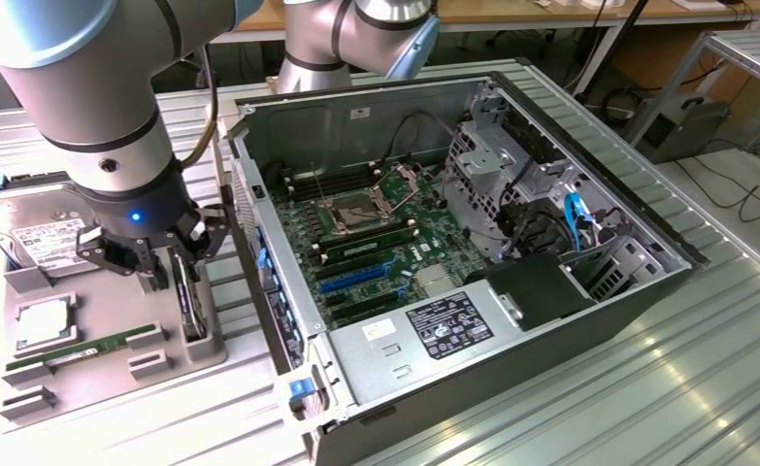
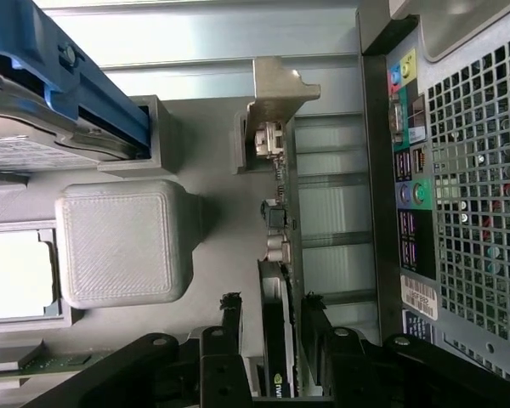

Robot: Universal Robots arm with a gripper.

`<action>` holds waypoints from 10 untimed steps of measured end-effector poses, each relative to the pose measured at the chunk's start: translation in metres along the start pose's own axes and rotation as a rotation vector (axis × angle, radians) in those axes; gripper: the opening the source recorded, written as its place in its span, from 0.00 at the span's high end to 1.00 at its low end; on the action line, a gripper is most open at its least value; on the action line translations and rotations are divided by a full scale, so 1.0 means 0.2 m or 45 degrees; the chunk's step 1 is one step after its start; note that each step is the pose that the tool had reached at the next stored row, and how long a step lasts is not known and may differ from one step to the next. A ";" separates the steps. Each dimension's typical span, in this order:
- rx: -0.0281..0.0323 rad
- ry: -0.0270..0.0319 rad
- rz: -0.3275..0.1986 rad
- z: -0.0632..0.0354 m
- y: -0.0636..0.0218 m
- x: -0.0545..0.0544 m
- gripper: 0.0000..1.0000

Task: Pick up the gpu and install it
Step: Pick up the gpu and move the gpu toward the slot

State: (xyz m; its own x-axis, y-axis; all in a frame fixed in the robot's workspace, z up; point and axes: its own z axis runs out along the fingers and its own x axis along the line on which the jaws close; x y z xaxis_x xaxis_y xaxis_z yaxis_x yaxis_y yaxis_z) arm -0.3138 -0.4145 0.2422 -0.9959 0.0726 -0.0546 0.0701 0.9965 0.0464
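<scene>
Where the exterior view's left began, a silver hard drive (image 1: pixel 37 228) with a white label lay in the grey parts tray (image 1: pixel 95 388). Nearer the camera sat a square processor (image 1: pixel 46 325) and a long green RAM stick (image 1: pixel 82 351), each in its own recess. Just to their right the arm (image 1: pixel 95 116) hung low over the tray, a blue light glowing on its wrist.

Beneath it the gpu (image 1: pixel 193 309) stood on edge in a slot along the tray's right-hand side, dark and thin from that angle. The jaws were lowered about its upper edge, one finger on each side. From the wrist view the gpu (image 2: pixel 280 280) ran between the two black fingertips (image 2: pixel 231 313). A sliver of grey tray showed between that fingertip and the card, so the jaws looked released rather than clamped, straddling the card where it sat in the tray. The card's far end met a grey holder piece (image 2: pixel 280 89).

Right of the tray, close beside it, the open computer case (image 1: pixel 548 379) lay on its side on the ribbed metal tabletop (image 1: pixel 690 388). Inside it I could see the green motherboard (image 1: pixel 380 233) with blue expansion slots (image 1: pixel 353 279). The labelled power supply (image 1: pixel 451 325) sat nearer the camera, and a blue cable (image 1: pixel 574 218) ran by the drive cage toward the exterior view's right.
</scene>
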 end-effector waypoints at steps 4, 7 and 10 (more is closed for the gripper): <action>0.0002 0.0002 0.000 0.000 0.000 0.00 0.73; 0.0002 0.0004 -0.001 0.000 0.000 0.00 0.73; -0.0007 0.0027 -0.016 0.000 0.000 0.00 0.73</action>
State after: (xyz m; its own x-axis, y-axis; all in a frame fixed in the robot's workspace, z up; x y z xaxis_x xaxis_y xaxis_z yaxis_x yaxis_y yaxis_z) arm -0.3132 -0.4145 0.2422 -0.9968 0.0598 -0.0531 0.0574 0.9973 0.0462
